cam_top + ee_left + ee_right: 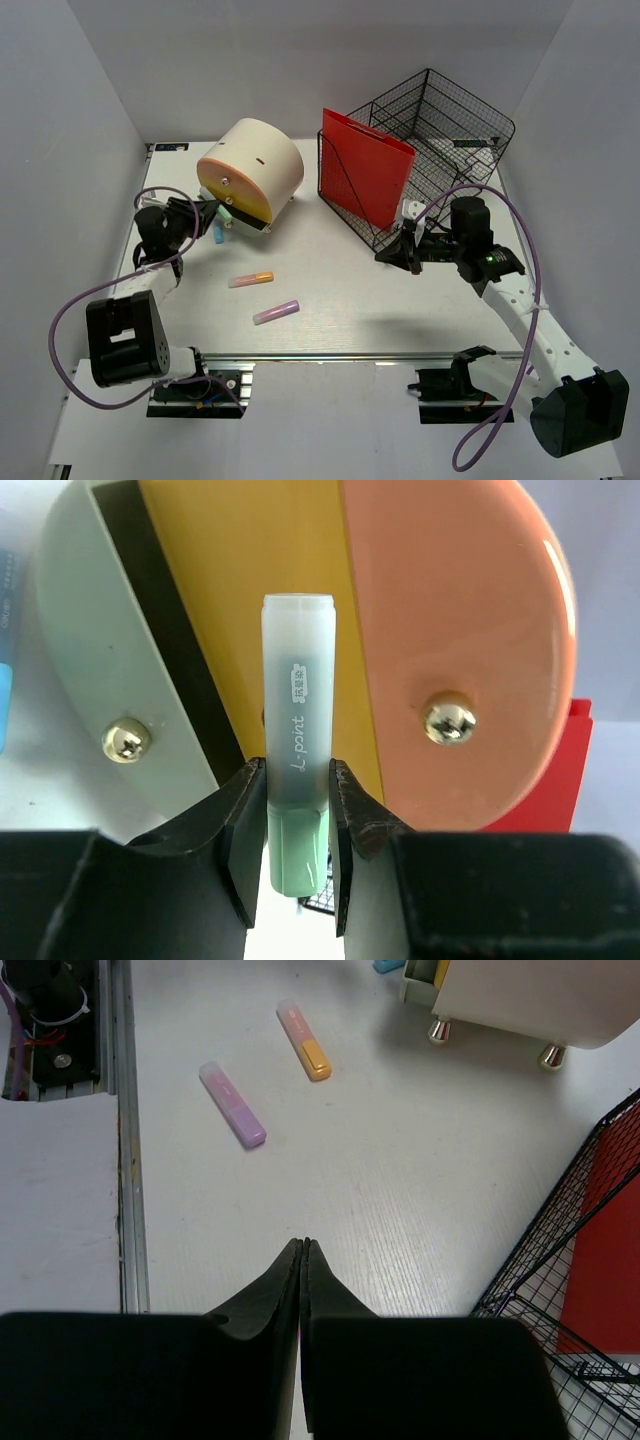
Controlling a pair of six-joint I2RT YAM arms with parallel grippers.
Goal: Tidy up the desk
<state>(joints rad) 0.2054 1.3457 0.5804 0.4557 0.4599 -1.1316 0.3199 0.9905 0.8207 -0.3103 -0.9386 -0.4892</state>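
Holding the green highlighter (298, 710) clamped at its body in the left gripper (298, 825), we face the round organizer (450, 630), far left on the desk (350, 300). We should likely shift toward the dark slot (170, 620) and advance slowly, keeping straight. The right gripper (302, 1260) hangs pinched shut, empty.

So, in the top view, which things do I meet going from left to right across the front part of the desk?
The left gripper, shut on a green highlighter → orange highlighter → purple highlighter → right gripper, shut. The round organizer, red folder and wire basket overlap these, so I leave them out.
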